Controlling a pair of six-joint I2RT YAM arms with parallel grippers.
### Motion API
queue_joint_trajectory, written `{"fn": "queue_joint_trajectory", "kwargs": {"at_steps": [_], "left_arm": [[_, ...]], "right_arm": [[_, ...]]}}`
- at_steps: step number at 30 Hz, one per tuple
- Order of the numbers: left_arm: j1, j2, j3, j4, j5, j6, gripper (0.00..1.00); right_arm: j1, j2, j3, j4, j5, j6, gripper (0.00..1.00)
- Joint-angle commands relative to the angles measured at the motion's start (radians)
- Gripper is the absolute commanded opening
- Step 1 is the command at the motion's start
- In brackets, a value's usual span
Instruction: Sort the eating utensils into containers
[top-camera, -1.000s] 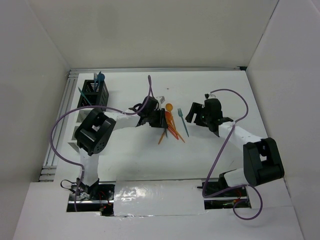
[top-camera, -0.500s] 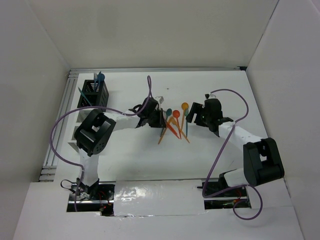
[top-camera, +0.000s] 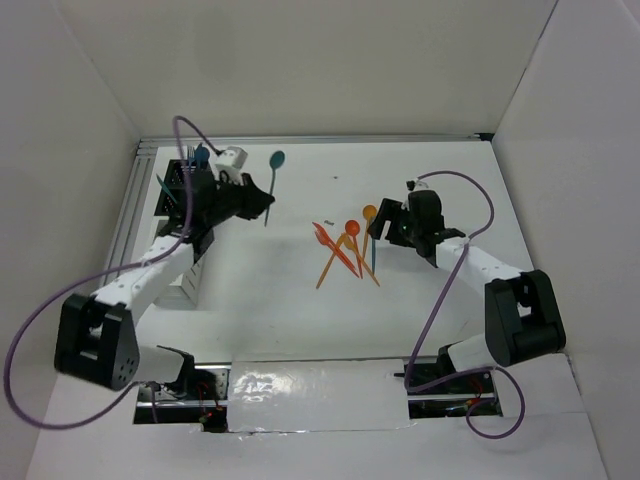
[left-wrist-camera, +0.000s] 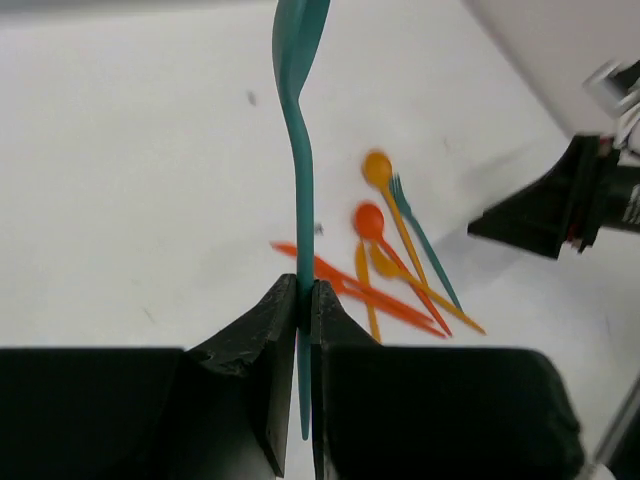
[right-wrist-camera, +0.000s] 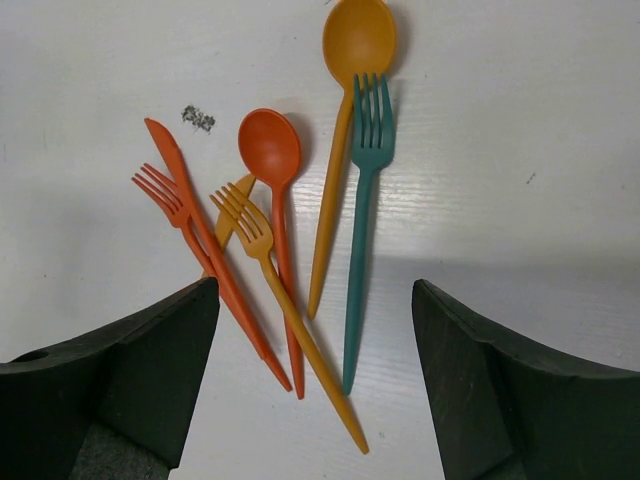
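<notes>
One-handed, clenched a teal spoon (left-wrist-camera: 298, 150) by its handle in the left gripper (left-wrist-camera: 300, 330), bowl pointing away from the wrist, above the table (top-camera: 270, 300). Held it just right of the black bin (top-camera: 178, 172) at the far left, outside it and well apart from the pile (top-camera: 345, 245). Showed teal pieces (top-camera: 202, 154) standing upright in that bin. Hung the right gripper (right-wrist-camera: 315, 292) released over the pile at mid-table, fingers spread wide to either side and touching nothing there. Fanned out below: a teal fork (right-wrist-camera: 362, 200) beside an orange spoon (right-wrist-camera: 358, 40), fork tines just under the spoon's bowl; then a red spoon (right-wrist-camera: 270, 150), an orange fork (right-wrist-camera: 255, 235), a red knife (right-wrist-camera: 165, 152) and a red fork (right-wrist-camera: 157, 187), handles crossing, all flat on the table. Hid one more orange piece (right-wrist-camera: 238, 195) beneath the orange fork, too covered to name.
</notes>
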Motion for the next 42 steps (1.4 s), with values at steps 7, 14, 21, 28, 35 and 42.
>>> {"fn": "queue_joint_trajectory", "kwargs": {"at_steps": [7,14,21,28,35,42], "left_arm": [[0.415,-0.176,-0.181,0.398,0.186,0.111,0.17],[0.616,-0.107,-0.288,0.715,0.161,0.008,0.16],[0.652,0.052,-0.255,0.864,0.124,0.013,0.15],[0.661,0.168,-0.279,1.005,0.132,0.04,0.19],[0.67,0.219,-0.287,1.044,0.163,0.017,0.35],[0.683,0.17,-0.284,1.014,0.157,0.022,0.6]], "right_arm": [[-0.011,0.09,0.074,0.051,-0.069,-0.033,0.83],[-0.013,0.111,0.094,0.083,-0.069,-0.032,0.83],[-0.013,0.176,0.125,0.102,-0.056,-0.024,0.83],[-0.013,0.18,0.125,0.102,-0.034,0.001,0.82],[-0.011,0.191,0.134,0.093,-0.016,-0.004,0.82],[-0.011,0.194,0.125,0.083,-0.005,-0.01,0.82]]}}
